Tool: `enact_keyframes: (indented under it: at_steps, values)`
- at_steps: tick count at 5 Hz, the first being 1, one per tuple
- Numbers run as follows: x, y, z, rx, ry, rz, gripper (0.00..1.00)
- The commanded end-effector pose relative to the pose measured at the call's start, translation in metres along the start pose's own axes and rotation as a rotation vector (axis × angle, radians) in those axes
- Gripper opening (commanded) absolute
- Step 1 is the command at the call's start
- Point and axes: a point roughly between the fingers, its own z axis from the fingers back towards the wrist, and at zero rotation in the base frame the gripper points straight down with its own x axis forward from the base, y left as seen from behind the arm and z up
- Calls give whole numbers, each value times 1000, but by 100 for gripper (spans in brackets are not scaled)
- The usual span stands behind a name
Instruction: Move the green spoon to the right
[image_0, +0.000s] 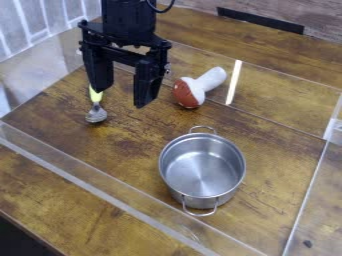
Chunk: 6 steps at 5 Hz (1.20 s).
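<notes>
The green spoon (96, 104) lies on the wooden table at the left, its yellow-green handle pointing away and its silver bowl nearest the camera. My gripper (119, 92) hangs straight down just right of it and above the table, open, with nothing between its black fingers (143, 86). The left finger stands right in front of the spoon's handle and hides part of it; I cannot tell whether it touches.
A mushroom toy (198, 88) with a red-brown cap lies right of the gripper, next to a thin white streak. A steel pot (203, 167) stands front right. Clear acrylic walls (80, 175) fence the wooden table (267, 110).
</notes>
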Motion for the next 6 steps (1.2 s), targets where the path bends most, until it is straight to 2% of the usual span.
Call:
enact_keyframes:
  at_steps: [1, 2, 3, 4, 6]
  values:
    - [3, 7, -6, 1, 8, 75, 100]
    - [12, 27, -7, 0, -28, 244, 100]
    - [18, 52, -11, -16, -65, 399, 100]
    - [27, 67, -18, -26, -89, 490, 100]
    - [38, 81, -41, -45, -105, 551, 100]
